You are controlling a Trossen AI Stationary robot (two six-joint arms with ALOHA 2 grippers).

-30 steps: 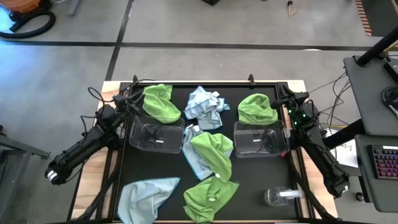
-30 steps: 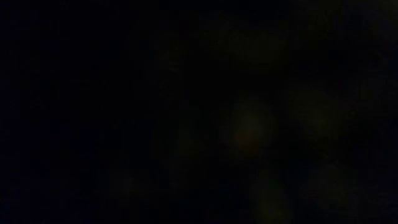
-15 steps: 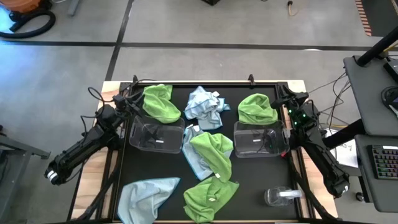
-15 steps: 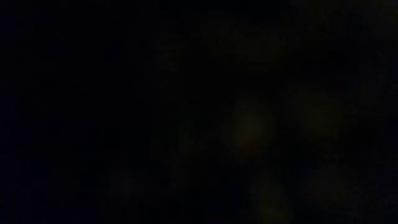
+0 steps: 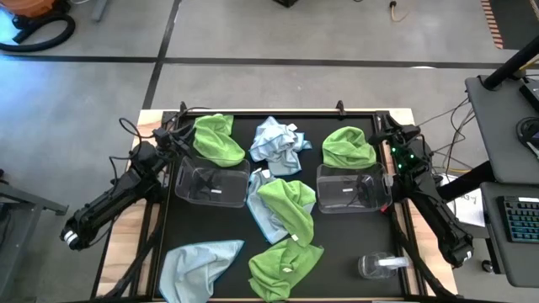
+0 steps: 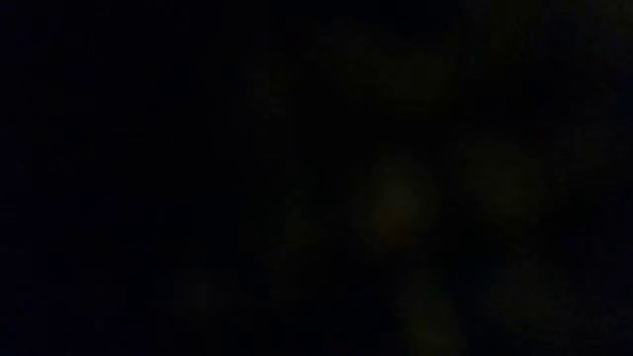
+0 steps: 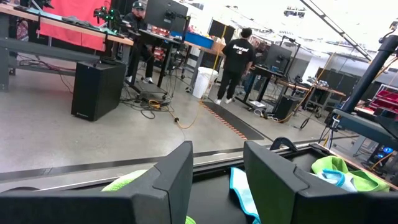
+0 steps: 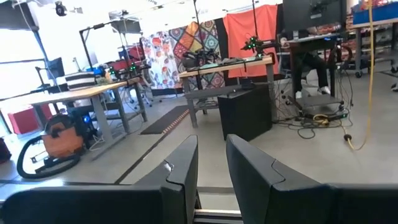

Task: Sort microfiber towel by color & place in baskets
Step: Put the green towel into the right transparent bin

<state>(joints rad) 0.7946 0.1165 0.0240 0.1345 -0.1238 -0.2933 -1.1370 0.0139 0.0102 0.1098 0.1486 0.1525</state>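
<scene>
In the high view several towels lie crumpled on the black table top: lime green ones at the far left, far right and near middle, and one in the centre partly over a pale blue one. Other pale blue ones lie far middle and near left. Two clear baskets stand left and right. My left gripper hovers at the far-left corner, slightly open. My right gripper hovers at the far-right corner, slightly open. The low view is dark.
A small clear round container with a white part stands at the table's near right corner. The wooden table rim frames the black top. Cables hang off the table's right side. People stand at desks far off in the room.
</scene>
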